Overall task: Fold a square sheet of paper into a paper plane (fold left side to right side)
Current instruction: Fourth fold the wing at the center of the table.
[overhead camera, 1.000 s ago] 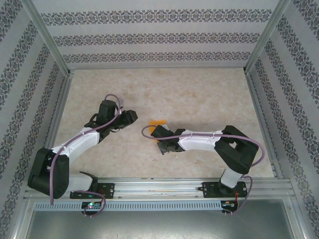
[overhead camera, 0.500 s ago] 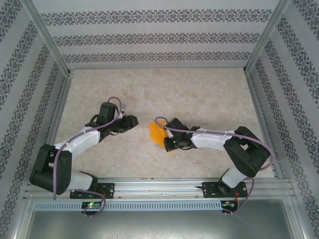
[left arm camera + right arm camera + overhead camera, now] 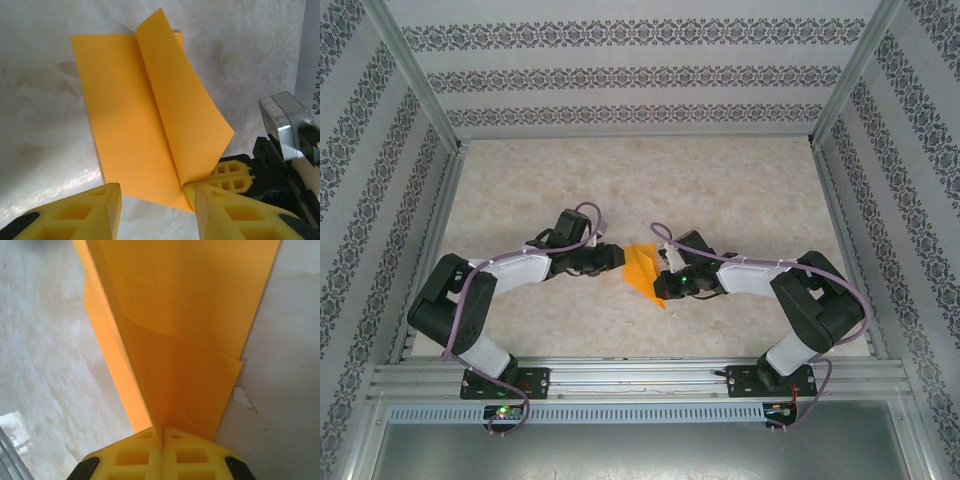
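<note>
The square sheet of paper (image 3: 640, 268) is bright orange and lies mid-table, creased down its length with one half flat and the other flap raised (image 3: 180, 100). It has no paper plane shape. My right gripper (image 3: 665, 278) is shut on the raised flap's edge by the crease (image 3: 162, 432); its yellow fingers (image 3: 235, 175) also appear in the left wrist view. My left gripper (image 3: 613, 258) sits at the sheet's left side, low over the table. It is open (image 3: 157, 197), its fingers on either side of the sheet's near corner, the right one almost touching it.
The table (image 3: 720, 190) is a pale marbled surface. Patterned walls on aluminium posts (image 3: 840, 100) close in the left, right and back. A metal rail (image 3: 640, 375) with both arm bases runs along the near edge. Free room lies behind the paper.
My left arm has swung right and down to the sheet, its jaws widening slightly. The right gripper has tilted to the right, uncovering the sheet, with the flap raised in its jaws.
</note>
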